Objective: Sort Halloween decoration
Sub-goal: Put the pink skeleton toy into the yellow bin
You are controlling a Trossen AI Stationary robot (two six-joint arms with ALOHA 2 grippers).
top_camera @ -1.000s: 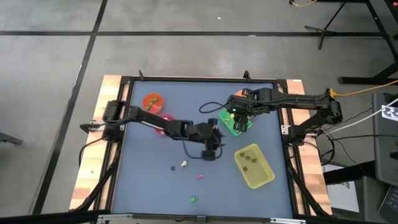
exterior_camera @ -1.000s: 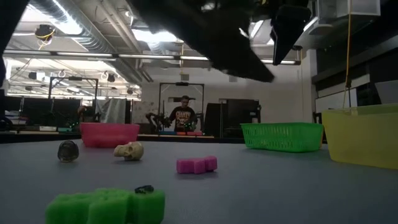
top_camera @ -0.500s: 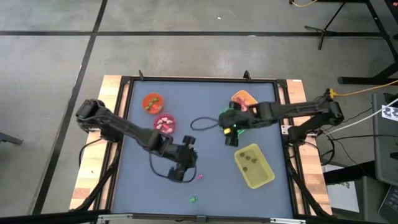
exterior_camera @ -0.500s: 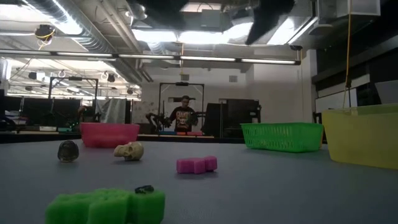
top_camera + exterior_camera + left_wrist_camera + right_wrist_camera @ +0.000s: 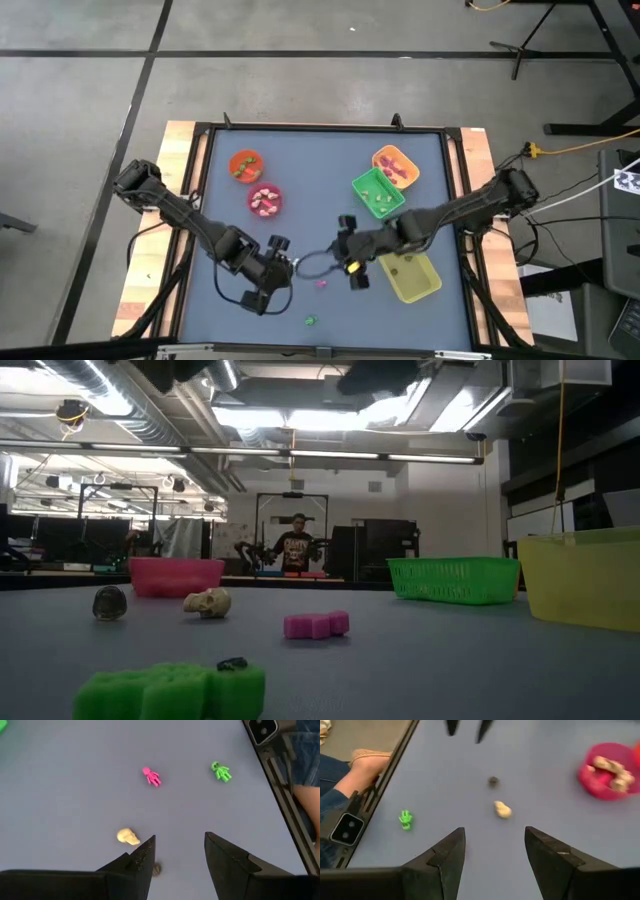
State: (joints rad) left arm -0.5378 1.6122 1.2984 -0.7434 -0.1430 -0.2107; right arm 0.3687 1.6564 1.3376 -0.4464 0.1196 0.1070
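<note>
Hovering over your tabletop (image 5: pixel 300 150), left gripper (image 5: pixel 179 851) and right gripper (image 5: pixel 494 851) both stand part open, empty, above the cream skull (image 5: pixel 128 837).

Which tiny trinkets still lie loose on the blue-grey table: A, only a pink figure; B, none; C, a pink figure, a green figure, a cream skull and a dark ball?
C: the left wrist view shows the pink figure, green figure and cream skull; the right wrist view shows the dark ball.

Both arms were stretched in toward mid-table. Left gripper (image 5: pixel 179 851) and right gripper (image 5: pixel 494 847) hung empty, jaws apart.
</note>
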